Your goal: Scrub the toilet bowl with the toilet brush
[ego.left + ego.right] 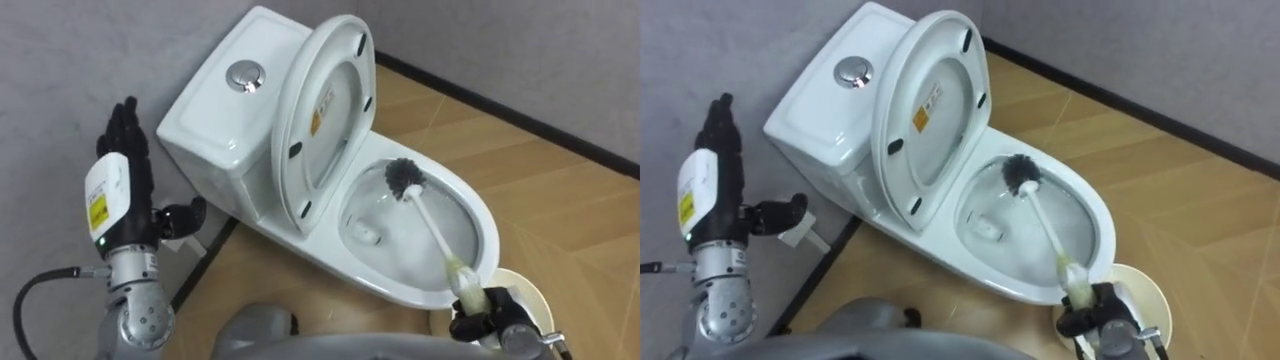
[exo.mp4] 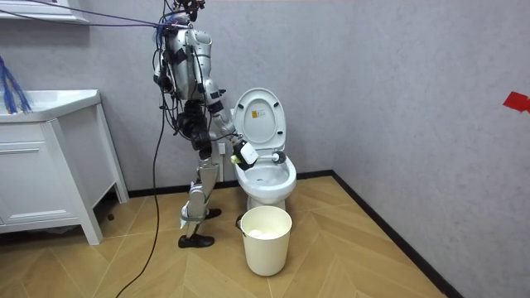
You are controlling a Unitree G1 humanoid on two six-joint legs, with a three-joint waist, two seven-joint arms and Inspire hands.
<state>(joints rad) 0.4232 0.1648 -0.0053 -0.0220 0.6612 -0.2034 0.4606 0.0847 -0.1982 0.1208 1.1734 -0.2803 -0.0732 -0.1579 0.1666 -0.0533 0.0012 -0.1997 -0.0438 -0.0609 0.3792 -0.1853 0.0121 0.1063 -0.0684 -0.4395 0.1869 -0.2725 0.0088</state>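
Note:
A white toilet (image 1: 220,120) stands against the wall with its lid and seat (image 1: 325,110) raised. A toilet brush (image 1: 430,225) with a dark bristle head (image 1: 404,178) and white handle reaches into the bowl (image 1: 470,215), its head against the far inner wall. My right hand (image 1: 478,322) is shut on the handle's lower end at the bowl's near rim. My left hand (image 1: 122,190) is raised left of the tank, fingers straight, holding nothing. In the room view I stand beside the toilet (image 2: 265,170), right hand (image 2: 245,154) over the bowl.
A cream waste bin (image 2: 265,238) stands on the wood floor in front of the toilet; its rim (image 1: 535,300) shows beside my right hand. A white cabinet (image 2: 50,161) is at the room view's left. A dark baseboard (image 1: 520,115) runs along the wall.

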